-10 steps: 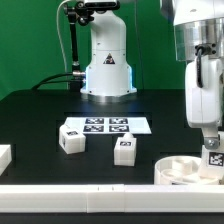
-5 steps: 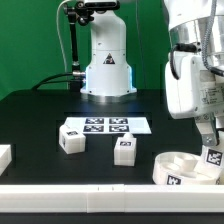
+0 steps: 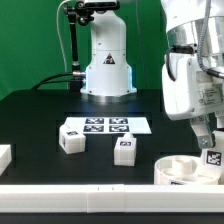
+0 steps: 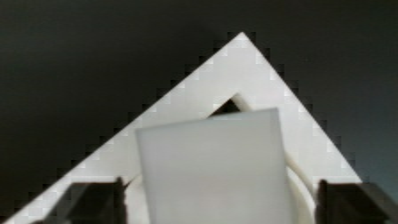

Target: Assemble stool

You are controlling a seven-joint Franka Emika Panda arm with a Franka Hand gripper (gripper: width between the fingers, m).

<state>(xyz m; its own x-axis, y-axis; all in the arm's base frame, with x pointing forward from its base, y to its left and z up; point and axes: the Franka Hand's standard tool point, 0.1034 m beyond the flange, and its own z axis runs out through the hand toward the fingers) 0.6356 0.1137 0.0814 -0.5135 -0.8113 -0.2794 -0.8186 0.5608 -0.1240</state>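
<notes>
Gripper (image 3: 206, 138) hangs above the seat disc (image 3: 172, 172), which lies at the table's front edge on the exterior view's right. Its fingers (image 4: 93, 203) are spread, clear on both sides of the upright leg (image 3: 212, 157) standing in the disc. A second leg (image 3: 72, 137) and a third leg (image 3: 124, 149) lie loose just in front of the marker board (image 3: 105, 125).

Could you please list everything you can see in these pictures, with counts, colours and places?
seat disc: 1, white, front of the table, exterior view's right.
loose legs: 2, white with tags, in front of the marker board.
third leg: 1, white with a tag, upright at the seat disc, below the pincer.
marker board: 1, white, table centre.
block: 1, white, exterior view's left edge.
table: 1, black.
base: 1, white, on the table's far end.
arm: 1, white, exterior view's right.
pincer: 1, dark fingers, open around the third leg.
</notes>
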